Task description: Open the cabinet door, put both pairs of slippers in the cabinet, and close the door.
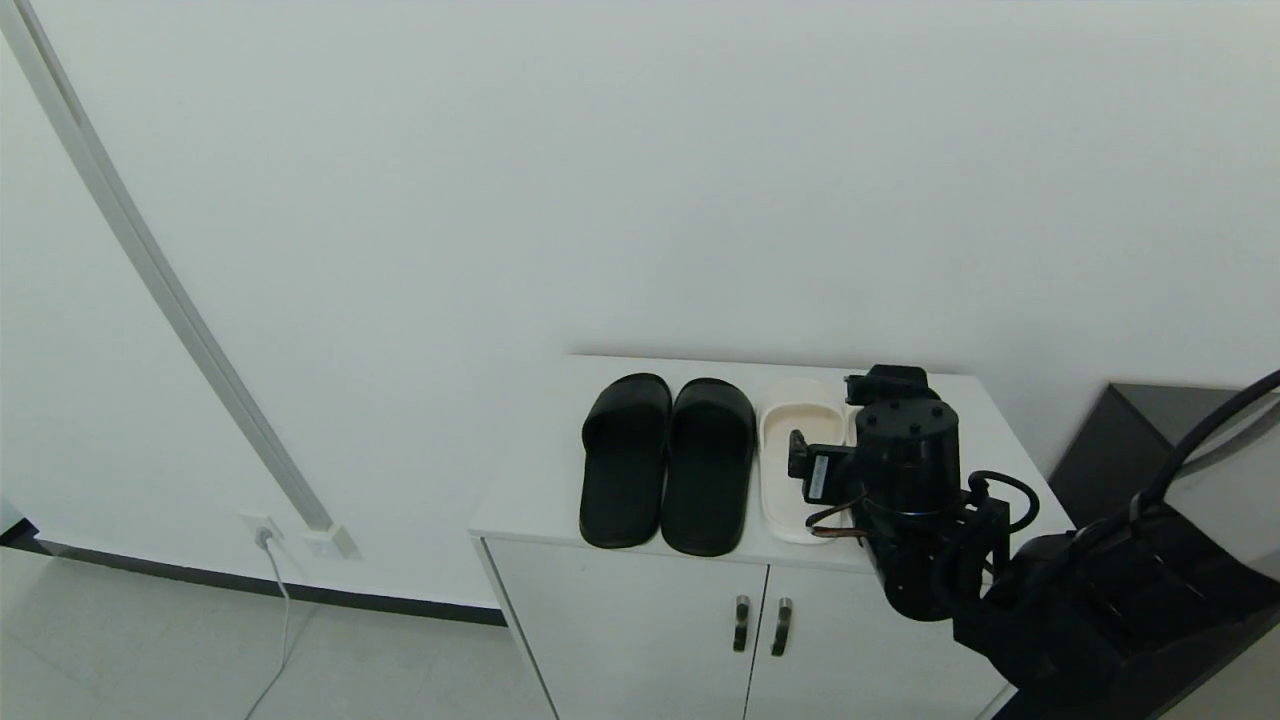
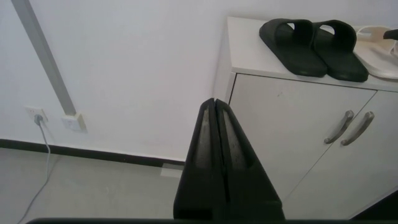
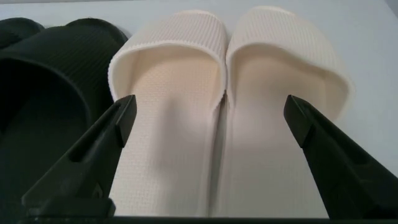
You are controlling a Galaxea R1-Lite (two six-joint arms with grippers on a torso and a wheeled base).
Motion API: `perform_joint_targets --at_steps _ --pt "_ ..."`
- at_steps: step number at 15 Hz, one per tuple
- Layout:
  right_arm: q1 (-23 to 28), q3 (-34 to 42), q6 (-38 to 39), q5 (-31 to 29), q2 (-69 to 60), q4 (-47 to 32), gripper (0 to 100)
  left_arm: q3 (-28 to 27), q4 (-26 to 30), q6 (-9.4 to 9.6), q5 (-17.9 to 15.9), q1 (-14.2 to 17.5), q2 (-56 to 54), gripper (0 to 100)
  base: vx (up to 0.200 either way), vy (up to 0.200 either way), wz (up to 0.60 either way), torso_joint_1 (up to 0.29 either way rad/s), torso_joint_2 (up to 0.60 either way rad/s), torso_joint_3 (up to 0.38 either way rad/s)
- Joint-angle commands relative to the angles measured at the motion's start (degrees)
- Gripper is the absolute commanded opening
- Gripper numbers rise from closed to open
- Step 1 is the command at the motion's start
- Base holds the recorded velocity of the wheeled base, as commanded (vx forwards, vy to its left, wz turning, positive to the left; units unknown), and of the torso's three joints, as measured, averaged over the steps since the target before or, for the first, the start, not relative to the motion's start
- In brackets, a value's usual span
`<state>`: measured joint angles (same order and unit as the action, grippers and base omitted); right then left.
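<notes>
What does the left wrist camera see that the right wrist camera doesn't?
Left wrist view alone: the closed cabinet doors with two handles, the wall socket, and the left gripper, fingers shut.
Right wrist view alone: the right gripper, fingers open, and the two white slippers side by side up close.
Both: the black slippers and at least part of the white pair.

Bright, even light; soft shadows
</notes>
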<state>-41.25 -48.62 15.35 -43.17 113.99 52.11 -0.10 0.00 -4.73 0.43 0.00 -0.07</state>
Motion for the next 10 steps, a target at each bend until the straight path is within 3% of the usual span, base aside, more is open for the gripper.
perform_joint_targets --at_steps 1,10 --pt "1.1 -1.0 0.0 0.0 2.5 0.7 100 0.0 0.0 -0.02 0.0 0.0 0.1 0 0.0 0.0 0.0 0.0 0.0 0.0" --pt "4.3 -7.5 -1.4 0.2 8.2 1.2 100 0.0 0.0 -0.1 0.0 0.0 0.1 0 0.0 0.0 0.0 0.0 0.0 0.0"
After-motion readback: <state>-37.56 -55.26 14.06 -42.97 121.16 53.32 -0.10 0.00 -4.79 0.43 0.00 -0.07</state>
